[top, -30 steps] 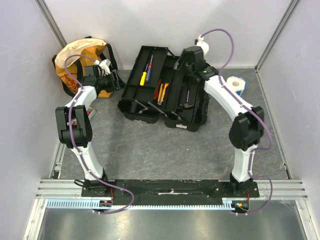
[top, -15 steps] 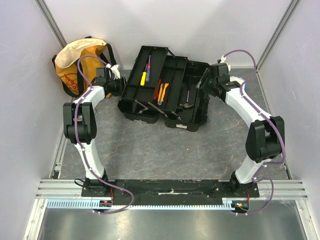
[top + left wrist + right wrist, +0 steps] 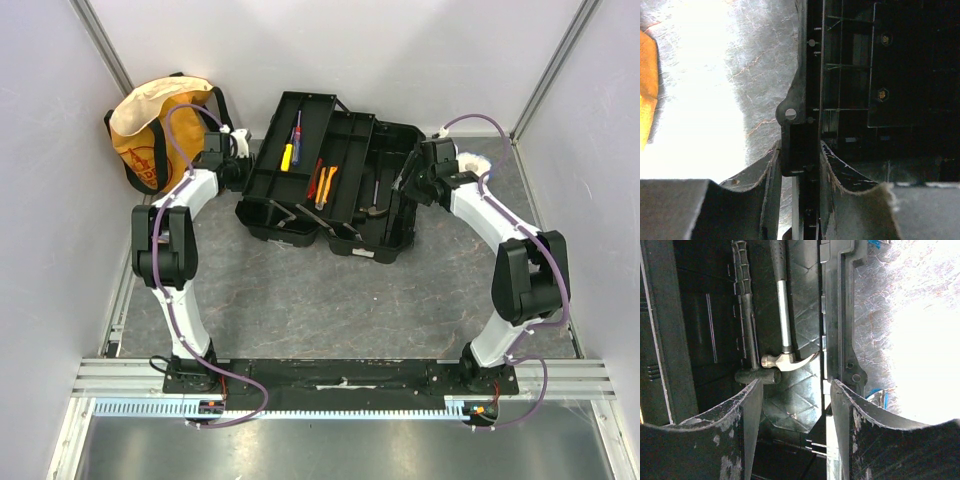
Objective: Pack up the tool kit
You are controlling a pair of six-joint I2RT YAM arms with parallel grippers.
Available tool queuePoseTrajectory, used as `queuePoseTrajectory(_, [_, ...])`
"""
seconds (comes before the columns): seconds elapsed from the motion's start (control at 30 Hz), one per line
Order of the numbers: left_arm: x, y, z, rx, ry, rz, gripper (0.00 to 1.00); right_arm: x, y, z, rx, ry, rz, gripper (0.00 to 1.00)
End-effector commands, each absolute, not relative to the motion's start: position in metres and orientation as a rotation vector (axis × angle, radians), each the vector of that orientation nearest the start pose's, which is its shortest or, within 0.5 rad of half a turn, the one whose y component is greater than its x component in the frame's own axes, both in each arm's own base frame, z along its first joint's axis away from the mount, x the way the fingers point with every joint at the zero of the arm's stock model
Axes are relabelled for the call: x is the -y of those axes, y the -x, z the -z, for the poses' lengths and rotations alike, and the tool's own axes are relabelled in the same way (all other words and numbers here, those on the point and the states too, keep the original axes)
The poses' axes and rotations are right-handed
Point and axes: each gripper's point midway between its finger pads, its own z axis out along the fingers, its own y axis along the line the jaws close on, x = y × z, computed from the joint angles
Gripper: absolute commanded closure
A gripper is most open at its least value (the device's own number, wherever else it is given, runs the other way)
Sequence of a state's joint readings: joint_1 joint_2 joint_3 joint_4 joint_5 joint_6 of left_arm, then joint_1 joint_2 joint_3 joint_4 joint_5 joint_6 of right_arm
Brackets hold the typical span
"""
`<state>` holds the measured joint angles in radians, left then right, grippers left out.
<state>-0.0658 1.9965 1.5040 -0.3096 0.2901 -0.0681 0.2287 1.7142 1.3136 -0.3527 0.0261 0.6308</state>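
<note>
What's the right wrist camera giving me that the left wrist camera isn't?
Right wrist only: a steel-headed claw hammer and a black-handled tool lying inside the box. Left wrist only: a round hole in a lug on the box's rim with the pale table showing through, plus a corner of the yellow-orange fabric bag. Both: a side wall of the large black plastic toolbox running between that arm's own fingers, with grey table beside it.

Overhead view is evenly lit and sharp. In both my wrist views the table (image 3: pixel 700 100) is overexposed to white glare, the tool kit (image 3: pixel 890 75) interior nearly black.
</note>
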Motion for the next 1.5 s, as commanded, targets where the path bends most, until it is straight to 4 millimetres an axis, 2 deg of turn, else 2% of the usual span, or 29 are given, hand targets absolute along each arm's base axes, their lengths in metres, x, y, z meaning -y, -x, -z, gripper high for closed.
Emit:
queuePoseTrajectory(0.0, [0.072, -0.521, -0.123, -2.289, -0.131, 0.26, 0.98, -0.119, -0.445, -0.14, -2.295, -0.475, -0.374, 0.37])
queuePoseTrajectory(0.13, [0.061, -0.522, -0.154, -2.231, -0.105, 0.192, 0.98, -0.112, -0.445, -0.161, -2.24, -0.465, -0.356, 0.36])
queuePoseTrajectory(0.27, [0.057, -0.521, -0.201, -2.167, -0.114, 0.158, 0.98, -0.103, -0.442, -0.202, -2.125, -0.428, -0.345, 0.34])
queuePoseTrajectory(0.37, [0.056, -0.52, -0.233, -2.106, -0.128, 0.146, 0.98, -0.09, -0.44, -0.21, -2.098, -0.421, -0.295, 0.32])
queuePoseTrajectory(0.47, [0.058, -0.517, -0.259, -2.057, -0.131, 0.158, 0.98, -0.086, -0.438, -0.193, -2.144, -0.403, -0.29, 0.29])
queuePoseTrajectory(0.6, [0.061, -0.514, -0.284, -2.016, -0.137, 0.155, 0.98, -0.098, -0.435, -0.154, -2.256, -0.368, -0.355, 0.29])
queuePoseTrajectory(0.7, [0.064, -0.511, -0.308, -1.969, -0.143, 0.136, 0.98, -0.114, -0.43, -0.13, -2.313, -0.342, -0.45, 0.29])
queuePoseTrajectory(0.8, [0.067, -0.508, -0.33, -1.923, -0.17, 0.086, 0.98, -0.131, -0.429, -0.117, -2.329, -0.29, -0.569, 0.3])
queuePoseTrajectory(0.9, [0.075, -0.503, -0.352, -1.876, -0.188, 0.024, 0.98, -0.147, -0.429, -0.11, -2.333, -0.247, -0.677, 0.35])
queuePoseTrajectory(1.07, [0.093, -0.494, -0.381, -1.809, -0.234, -0.052, 0.98, -0.161, -0.429, -0.105, -2.335, -0.269, -0.781, 0.54])
queuePoseTrajectory(1.13, [0.1, -0.491, -0.391, -1.788, -0.246, -0.082, 0.98, -0.165, -0.428, -0.105, -2.333, -0.272, -0.793, 0.58])
queuePoseTrajectory(1.3, [0.117, -0.485, -0.409, -1.743, -0.27, -0.174, 0.98, -0.183, -0.423, -0.102, -2.347, -0.29, -0.796, 0.63])
queuePoseTrajectory(1.47, [0.137, -0.479, -0.422, -1.692, -0.327, -0.323, 0.98, -0.2, -0.423, -0.1, -2.357, -0.311, -0.768, 0.64])
